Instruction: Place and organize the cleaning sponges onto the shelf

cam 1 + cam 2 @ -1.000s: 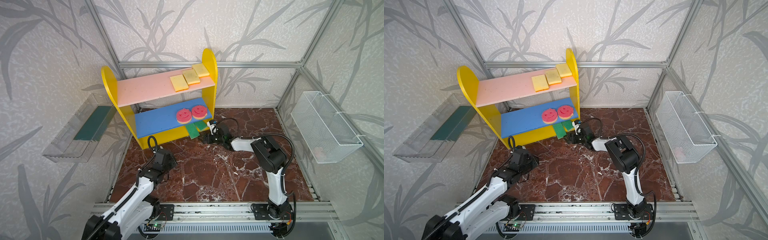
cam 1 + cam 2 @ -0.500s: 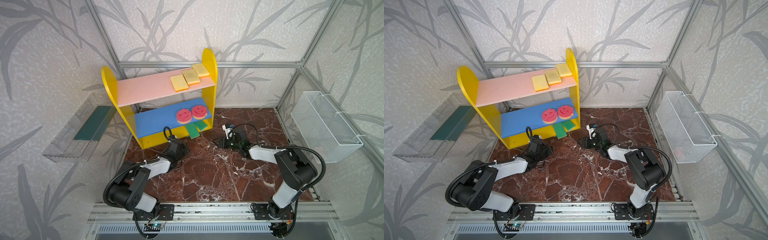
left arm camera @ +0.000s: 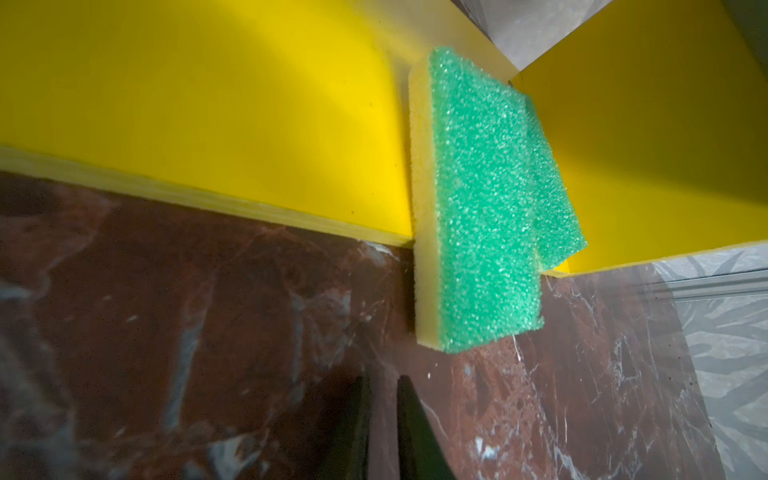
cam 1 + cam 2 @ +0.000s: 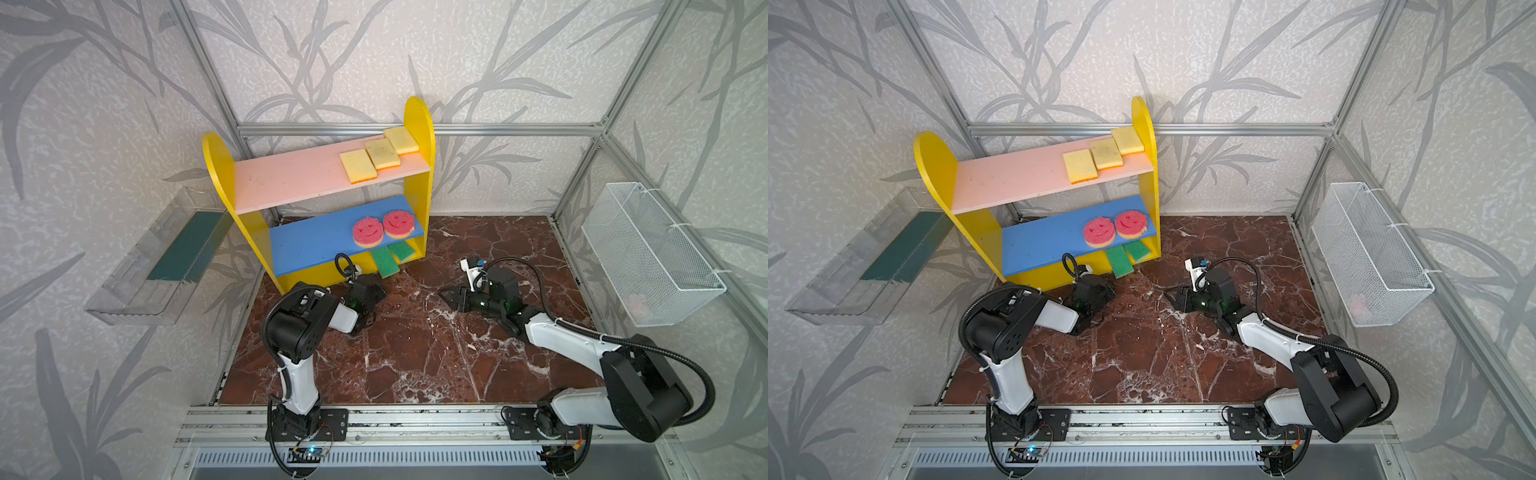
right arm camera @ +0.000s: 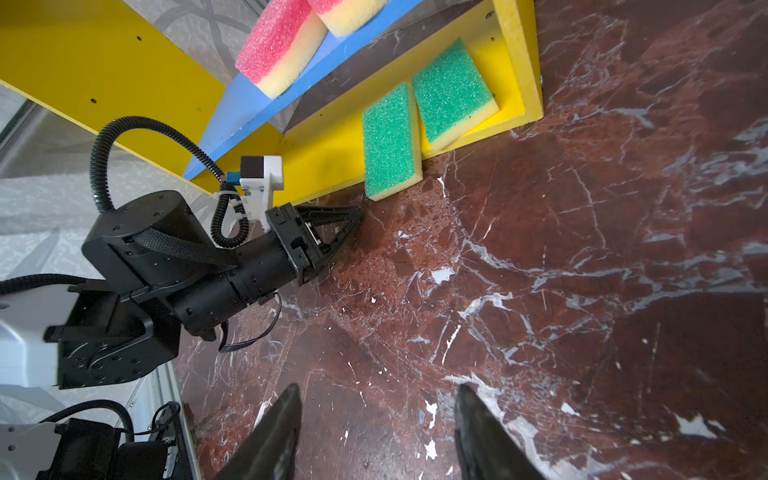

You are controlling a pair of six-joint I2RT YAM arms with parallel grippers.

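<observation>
The shelf [image 4: 218, 166] stands at the back left. Three yellow cleaning sponges [image 4: 357, 166] lie on its pink board and two pink smiley ones [image 4: 368, 232] on the blue board. Two green-faced sponges are on the yellow base: one [image 4: 402, 250] inside, the other [image 4: 384, 264] [image 3: 478, 208] overhanging the front edge onto the floor. My left gripper [image 4: 384, 293] [image 3: 382, 380] is low on the floor just short of the overhanging sponge, shut and holding nothing. My right gripper [image 4: 442, 293] [image 5: 376, 399] hovers open and empty over the floor, to the right of the sponges.
A clear tray [image 4: 158, 266] with a dark green mat hangs on the left wall. A white wire basket [image 4: 648, 253] hangs on the right wall with something pale pink inside. The floor is brown marble [image 4: 415, 353], bounded by an aluminium frame.
The left arm has swung forward to the shelf's base while its jaws narrowed. The right gripper has drawn back from the green sponges toward the right, leaving them on the base.
</observation>
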